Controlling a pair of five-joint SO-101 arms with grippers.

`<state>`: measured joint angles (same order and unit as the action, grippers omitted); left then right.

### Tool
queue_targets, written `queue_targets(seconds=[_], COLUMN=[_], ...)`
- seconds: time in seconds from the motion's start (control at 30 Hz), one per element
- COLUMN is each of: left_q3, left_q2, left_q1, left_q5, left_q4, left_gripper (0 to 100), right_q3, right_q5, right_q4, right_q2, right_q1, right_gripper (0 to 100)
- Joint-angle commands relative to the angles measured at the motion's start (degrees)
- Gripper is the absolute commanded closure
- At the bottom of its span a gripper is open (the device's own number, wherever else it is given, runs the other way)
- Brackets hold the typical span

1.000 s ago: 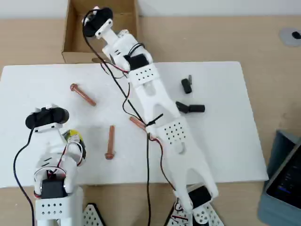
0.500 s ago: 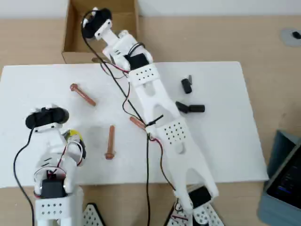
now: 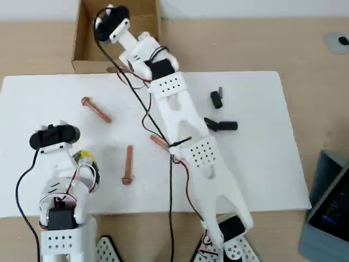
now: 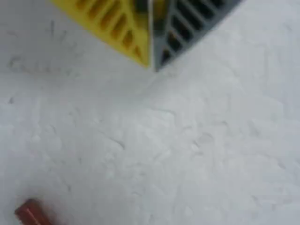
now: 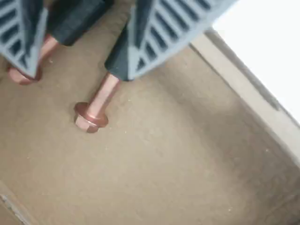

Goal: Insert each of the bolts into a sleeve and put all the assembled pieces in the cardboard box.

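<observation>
Right gripper [image 5: 82,68] stands open inside the cardboard box [image 3: 82,52], with two sleeved bolts [image 5: 101,101] on the floor beneath. Left gripper [image 4: 151,58] is closed over the white mat [image 4: 197,154]. High view adds three loose bolts [image 3: 96,109] and spare sleeves [image 3: 216,100].

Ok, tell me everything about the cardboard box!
The cardboard box is plain brown, open on top, with upright walls and a flat floor. It sits on the wooden table just past the white mat. The right arm's fingers hang open inside it, above two copper-coloured bolts lying on its floor, each pushed into a black sleeve.
</observation>
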<state>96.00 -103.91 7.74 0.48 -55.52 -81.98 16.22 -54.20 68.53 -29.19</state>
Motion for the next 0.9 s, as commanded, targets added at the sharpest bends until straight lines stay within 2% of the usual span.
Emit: queue_targets(seconds=[0.0, 0.1, 0.43, 0.87], left_q3=[-0.4, -0.4, -0.4, -0.4], left_q2=[-0.6, -0.6, -0.6, -0.6], left_q1=[0.6, 0.6, 0.6, 0.6], left_q5=[0.0, 0.0, 0.0, 0.0], left_q4=[0.0, 0.0, 0.0, 0.0], left_gripper=[100, 100, 100, 100], right_q3=[-8.3, -13.8, -13.6, -13.5], right_q5=[0.1, 0.1, 0.2, 0.4], right_q4=[-5.5, -10.4, -21.3, -45.4], right_q2=[-1.0, -1.1, -6.8, -17.6], right_q1=[0.3, 1.2, 5.9, 8.4], right_gripper=[84.9, 85.0, 85.0, 85.0])
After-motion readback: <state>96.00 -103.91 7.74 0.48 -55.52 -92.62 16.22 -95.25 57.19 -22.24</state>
